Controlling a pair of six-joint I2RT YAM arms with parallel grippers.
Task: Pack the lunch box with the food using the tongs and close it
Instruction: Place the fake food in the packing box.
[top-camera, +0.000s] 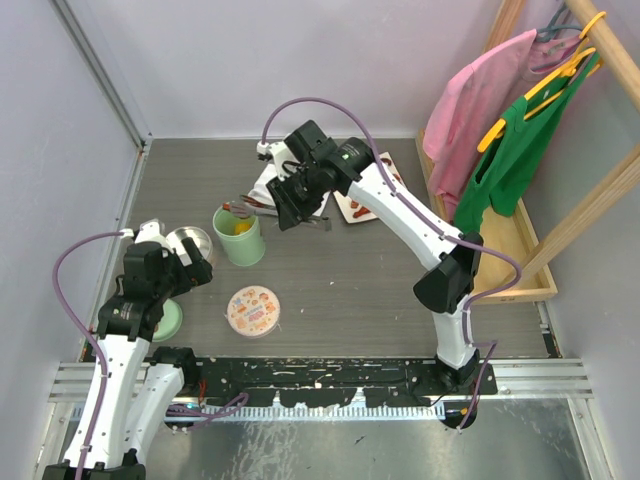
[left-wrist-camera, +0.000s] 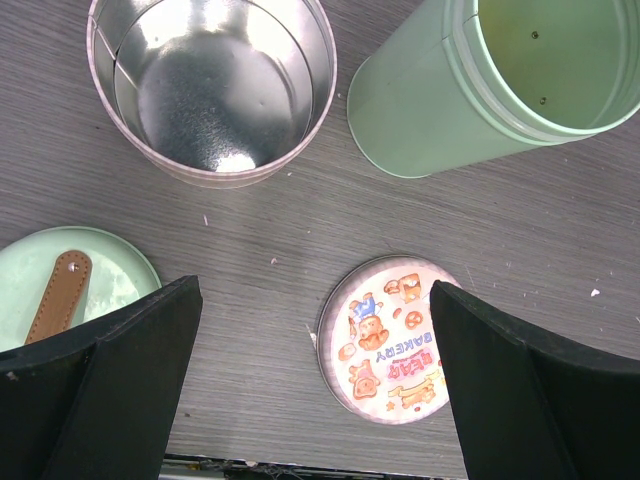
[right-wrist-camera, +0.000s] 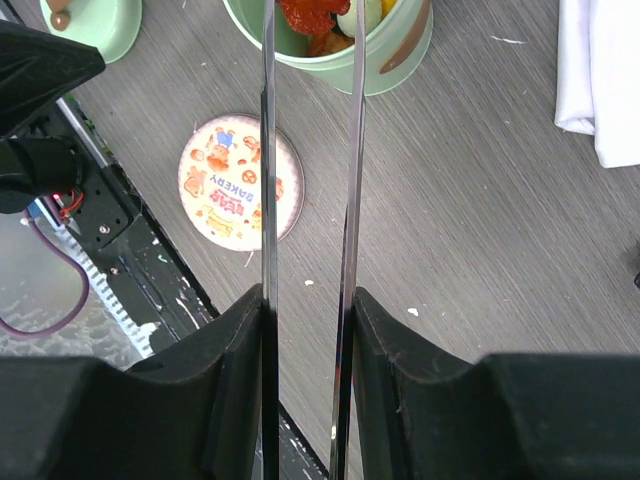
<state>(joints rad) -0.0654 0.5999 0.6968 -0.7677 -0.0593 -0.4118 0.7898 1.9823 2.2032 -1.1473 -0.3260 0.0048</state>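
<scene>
The mint-green lunch box (top-camera: 240, 238) stands upright left of centre. My right gripper (top-camera: 297, 203) is shut on the grey tongs (top-camera: 262, 207), whose tips reach over the box's mouth with a reddish piece of food (top-camera: 238, 208) at them. In the right wrist view the two tong arms (right-wrist-camera: 266, 150) run between my fingers (right-wrist-camera: 232, 340) up to red, orange and yellow food (right-wrist-camera: 318, 16) inside the box (right-wrist-camera: 400, 62). More food (top-camera: 358, 209) lies on a white sheet behind. My left gripper (left-wrist-camera: 315, 300) hangs open over bare table, holding nothing.
A bare metal tin (left-wrist-camera: 210, 90) stands beside the mint box (left-wrist-camera: 440, 100). A round lid printed with a bakery picture (left-wrist-camera: 390, 342) lies flat near the front edge. The mint-green lid (left-wrist-camera: 115, 275) with its brown strap (left-wrist-camera: 60, 295) lies at the left. Clothes hang on a rack (top-camera: 520, 120) at the right.
</scene>
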